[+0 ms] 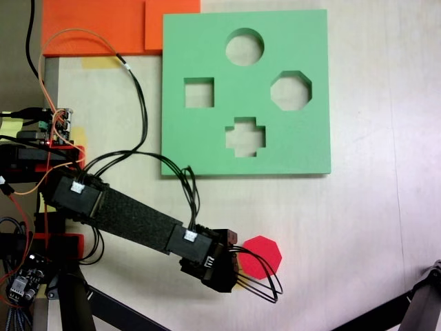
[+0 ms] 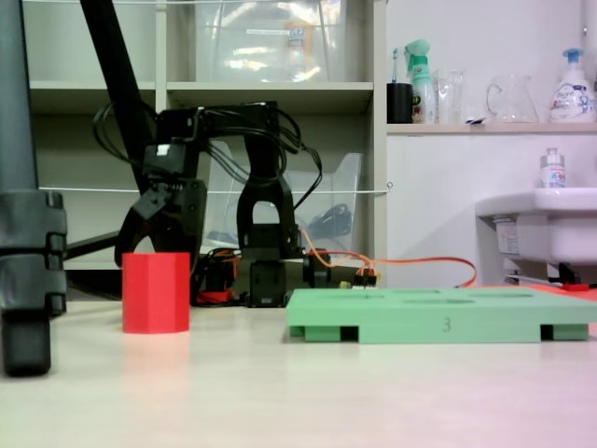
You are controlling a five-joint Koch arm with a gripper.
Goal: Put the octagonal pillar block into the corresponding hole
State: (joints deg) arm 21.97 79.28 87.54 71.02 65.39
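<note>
The octagonal pillar block (image 1: pixel 264 256) is bright red and stands upright on the table, below the green foam board (image 1: pixel 207 138) in a fixed view. The corresponding hole (image 1: pixel 291 90) is the eight-sided cutout on the board's right side, well away from the block. My gripper (image 1: pixel 238 263) is at the block's left edge, its fingertips hidden under the wrist motor. From the low fixed view, the gripper (image 2: pixel 160 245) hangs just behind the red block (image 2: pixel 155 291), jaws slightly open, nothing between them. The green board (image 2: pixel 420 327) lies flat to the right.
The board also has round (image 1: pixel 244 46), square (image 1: pixel 198 92) and cross-shaped (image 1: pixel 246 136) cutouts. Orange foam sheets (image 1: pixel 103 24) lie at the top left. Loose black wires (image 1: pixel 265 289) loop over the block. Black stand legs (image 1: pixel 413 303) (image 2: pixel 23 233) are near the table's edge.
</note>
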